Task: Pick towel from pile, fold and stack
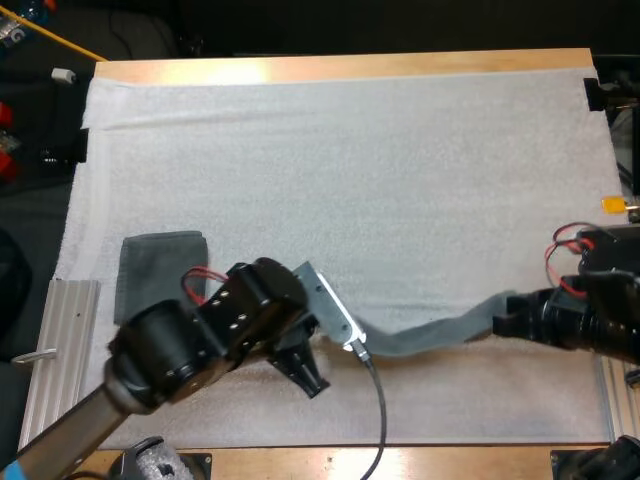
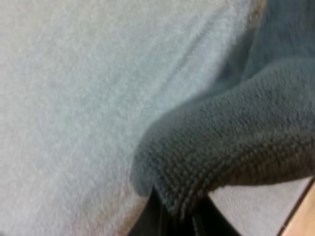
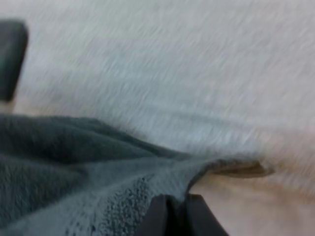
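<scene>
A dark grey-green towel [image 1: 440,335] hangs stretched as a narrow band between my two grippers, high above the white mat [image 1: 350,170] near its front edge. My left gripper [image 1: 312,372] is shut on the towel's left end; in the left wrist view the thick towel edge [image 2: 231,152] bunches over my fingertips [image 2: 167,219]. My right gripper [image 1: 505,322] is shut on the towel's right end, and the cloth [image 3: 83,172] runs away from my fingers [image 3: 177,214]. A folded towel [image 1: 160,272] lies flat at the mat's left side, seen far off as the folded towel [image 3: 11,56] in the right wrist view.
A metal rail [image 1: 58,350] runs along the table's left front. The wooden table edge [image 1: 350,66] borders the mat at the far side, and a second wooden strip [image 1: 400,462] borders the front.
</scene>
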Robot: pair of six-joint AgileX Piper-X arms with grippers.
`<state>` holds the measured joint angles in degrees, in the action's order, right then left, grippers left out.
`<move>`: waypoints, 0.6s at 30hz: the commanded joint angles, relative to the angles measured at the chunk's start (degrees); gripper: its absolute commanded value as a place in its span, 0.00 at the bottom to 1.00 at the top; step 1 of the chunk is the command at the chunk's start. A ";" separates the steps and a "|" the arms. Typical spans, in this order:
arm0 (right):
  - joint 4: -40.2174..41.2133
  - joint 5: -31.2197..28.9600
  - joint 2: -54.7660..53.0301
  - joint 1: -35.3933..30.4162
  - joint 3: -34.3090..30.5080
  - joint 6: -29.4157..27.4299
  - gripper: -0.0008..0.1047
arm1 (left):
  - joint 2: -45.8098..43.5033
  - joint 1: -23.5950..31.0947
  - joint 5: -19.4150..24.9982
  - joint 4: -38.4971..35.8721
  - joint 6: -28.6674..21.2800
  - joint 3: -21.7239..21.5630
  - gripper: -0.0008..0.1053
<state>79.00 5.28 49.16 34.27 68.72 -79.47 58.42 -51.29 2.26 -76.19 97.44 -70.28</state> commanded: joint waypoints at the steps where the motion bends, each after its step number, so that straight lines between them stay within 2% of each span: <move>1: 1.28 0.47 -0.27 1.39 1.14 1.49 0.01 | -0.69 -0.23 0.53 -2.14 0.16 -1.06 0.01; 3: 1.48 0.27 -0.45 4.71 2.47 4.23 0.01 | -1.89 -0.23 0.55 -5.58 0.40 -2.55 0.01; 7: 1.46 -1.99 -0.49 8.62 2.75 7.01 0.01 | -2.79 -0.13 0.70 -5.92 0.27 -2.50 0.01; 10: 1.36 -3.07 1.43 8.66 1.02 7.29 0.01 | -1.98 -0.05 1.23 -3.67 -0.90 -1.00 0.01; 13: -1.85 -7.66 5.15 7.88 -1.47 6.18 0.01 | 0.25 1.18 1.97 1.26 -3.40 1.42 0.01; 16: -7.26 -8.18 9.94 5.71 -3.23 4.58 0.01 | 3.96 5.92 1.72 6.33 -5.24 3.36 0.01; 18: -11.85 -8.16 14.75 2.54 -3.41 3.36 0.01 | 7.12 10.60 -0.59 9.39 -7.45 3.89 0.01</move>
<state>69.07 -2.14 63.98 37.64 65.20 -74.97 65.52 -41.26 1.77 -68.45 90.89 -66.33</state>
